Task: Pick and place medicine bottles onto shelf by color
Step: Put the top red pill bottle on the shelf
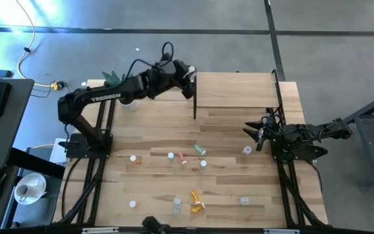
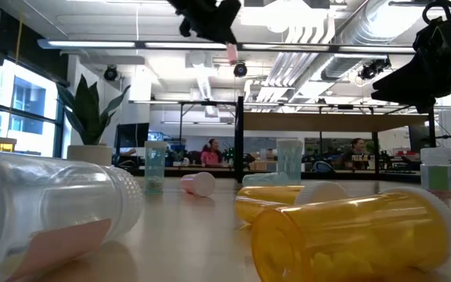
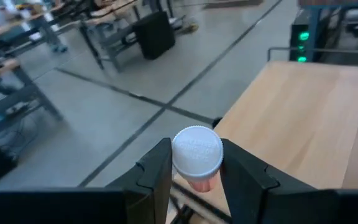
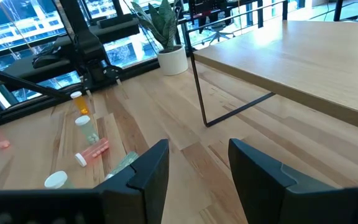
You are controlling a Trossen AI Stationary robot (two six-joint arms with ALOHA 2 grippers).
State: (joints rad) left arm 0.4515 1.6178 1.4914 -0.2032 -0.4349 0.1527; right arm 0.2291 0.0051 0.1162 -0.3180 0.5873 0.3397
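While the left pincer clamps a pink bottle at the shelf edge, early release risks a fall; right pincer waits apart.

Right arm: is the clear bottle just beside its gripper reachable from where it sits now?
Probably yes. The right gripper is open and empty, and the clear bottle lies close by on bare tabletop, nothing between them.

Plank table: we see small white-capped bottles scattered across near half, two orange bottles lying side by side. Shelf stands at far edge, its top bare. Potted plant sits at far left corner.
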